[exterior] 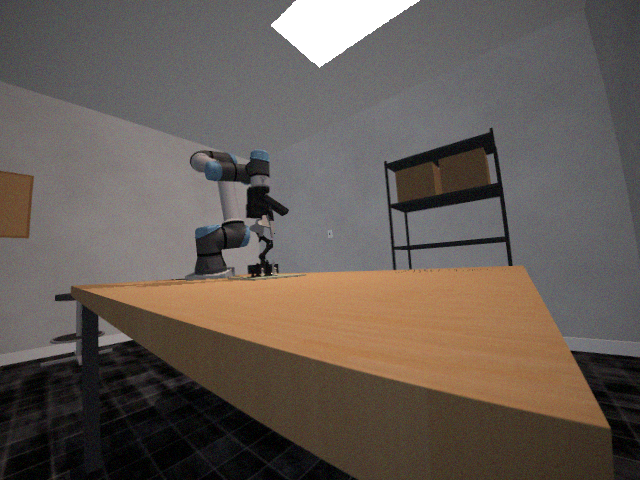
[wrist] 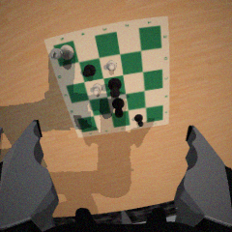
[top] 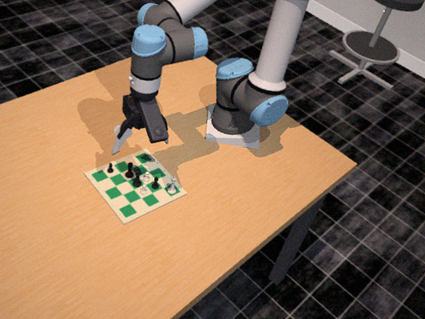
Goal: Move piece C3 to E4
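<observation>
A small green and cream chessboard lies on the table. A black piece stands on the board's middle square. Around it stand more black pieces, such as a tall one and a pawn, and white ones, such as a pawn and a tall corner piece. All look upright. The edge labels are too small to read. My gripper is open and empty. It hangs well above the board's back edge, nearest the robot base.
The robot base stands on the wooden table behind the board. A stool stands on the floor at the back right. A black shelf rack with boxes stands by the wall.
</observation>
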`<state>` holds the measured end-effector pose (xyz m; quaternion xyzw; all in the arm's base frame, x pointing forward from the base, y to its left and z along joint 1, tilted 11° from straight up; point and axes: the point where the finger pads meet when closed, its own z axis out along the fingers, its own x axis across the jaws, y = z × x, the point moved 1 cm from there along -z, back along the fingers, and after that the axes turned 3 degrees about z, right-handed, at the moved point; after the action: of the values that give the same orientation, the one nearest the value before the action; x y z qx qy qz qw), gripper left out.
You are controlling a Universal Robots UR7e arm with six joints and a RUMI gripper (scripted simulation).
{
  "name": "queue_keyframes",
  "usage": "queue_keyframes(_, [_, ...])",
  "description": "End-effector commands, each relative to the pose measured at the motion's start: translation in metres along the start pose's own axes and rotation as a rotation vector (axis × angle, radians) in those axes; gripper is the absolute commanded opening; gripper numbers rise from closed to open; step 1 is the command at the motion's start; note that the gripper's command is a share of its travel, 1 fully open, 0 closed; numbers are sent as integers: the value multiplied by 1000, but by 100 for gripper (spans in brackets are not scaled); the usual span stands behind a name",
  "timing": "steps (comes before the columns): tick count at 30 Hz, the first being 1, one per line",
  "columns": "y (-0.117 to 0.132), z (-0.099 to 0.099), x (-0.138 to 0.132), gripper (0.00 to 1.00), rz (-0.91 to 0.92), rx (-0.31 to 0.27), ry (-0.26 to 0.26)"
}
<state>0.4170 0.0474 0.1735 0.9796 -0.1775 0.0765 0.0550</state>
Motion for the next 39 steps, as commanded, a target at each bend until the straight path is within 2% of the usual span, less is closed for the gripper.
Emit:
queue_keyframes(1, [0, 1, 1, 100, 59, -4, 2])
queue_keyframes(8, [0, 1, 1, 100, 70, -4, 2])
queue_keyframes(9, [0, 1, 1, 25, 70, -4, 2])
queue_keyframes(39, [0, 1, 1, 25, 70, -4, 2])
